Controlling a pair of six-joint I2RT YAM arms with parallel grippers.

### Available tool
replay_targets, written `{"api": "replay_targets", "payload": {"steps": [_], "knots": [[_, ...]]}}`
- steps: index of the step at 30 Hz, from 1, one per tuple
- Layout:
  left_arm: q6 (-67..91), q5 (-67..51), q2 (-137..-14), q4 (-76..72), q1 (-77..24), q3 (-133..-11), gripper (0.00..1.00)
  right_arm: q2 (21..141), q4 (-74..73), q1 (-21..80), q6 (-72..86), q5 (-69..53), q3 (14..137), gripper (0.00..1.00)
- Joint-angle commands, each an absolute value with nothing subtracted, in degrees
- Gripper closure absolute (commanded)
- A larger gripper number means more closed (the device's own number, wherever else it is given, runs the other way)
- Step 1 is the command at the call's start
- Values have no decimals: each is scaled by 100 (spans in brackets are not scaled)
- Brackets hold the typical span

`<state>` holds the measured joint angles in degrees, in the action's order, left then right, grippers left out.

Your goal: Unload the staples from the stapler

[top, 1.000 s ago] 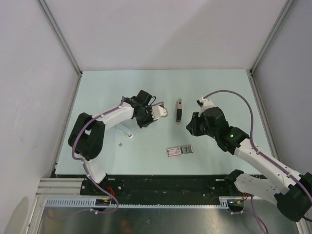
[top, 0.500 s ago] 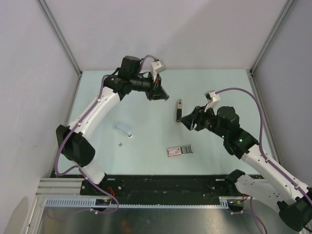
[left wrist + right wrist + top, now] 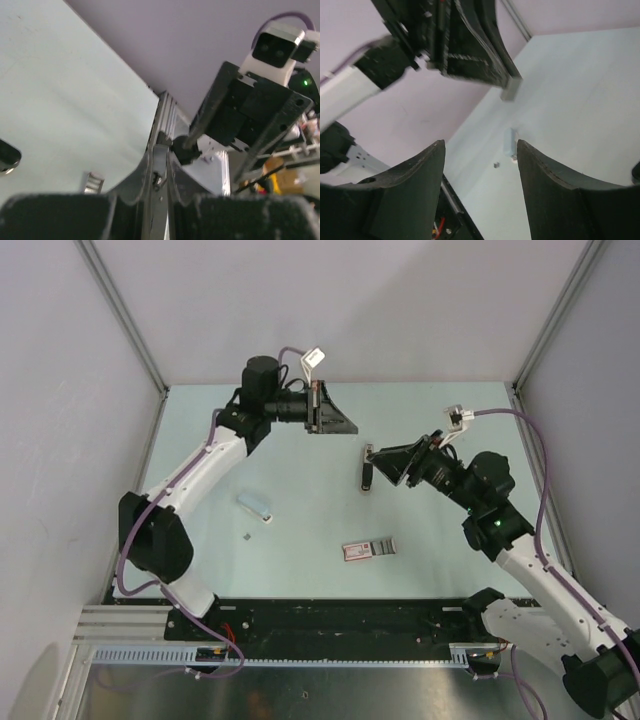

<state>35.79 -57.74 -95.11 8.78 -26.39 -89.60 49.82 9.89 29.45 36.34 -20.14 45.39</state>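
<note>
At frame centre, stapler [image 3: 368, 468] lies unopened; unloading seemingly begun.
Right gripper [image 3: 380, 464] spread high above it; left gripper [image 3: 338, 424] pressed together.

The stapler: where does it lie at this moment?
In the top view the stapler lies just right of centre, farther back than the red-and-white box.

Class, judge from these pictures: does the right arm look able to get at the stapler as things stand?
Probably yes. The right gripper is open but high above the stapler, which lies on the table with nothing between them. The left gripper sits farther back, out of the way.
</note>
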Motion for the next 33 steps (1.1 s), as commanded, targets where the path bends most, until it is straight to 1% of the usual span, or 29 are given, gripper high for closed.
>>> {"api": "replay_targets", "payload": {"steps": [1, 6, 14, 33], "knots": [[5067, -6012, -9072, -584, -2654, -8280, 100, 5088, 1984, 2861, 4194, -2456, 4597, 37], [5372, -6038, -8959, -994, -2694, -7978, 100, 5304, 2338, 2861, 4447, -2567, 4603, 38], [5585, -6108, -8884, -1233, -2732, -7909, 100, 5628, 2254, 2865, 4528, -2617, 4605, 39], [5589, -6070, -8902, -1345, -2931, -7727, 100, 5827, 2417, 2862, 4611, -2512, 4605, 51]]}}
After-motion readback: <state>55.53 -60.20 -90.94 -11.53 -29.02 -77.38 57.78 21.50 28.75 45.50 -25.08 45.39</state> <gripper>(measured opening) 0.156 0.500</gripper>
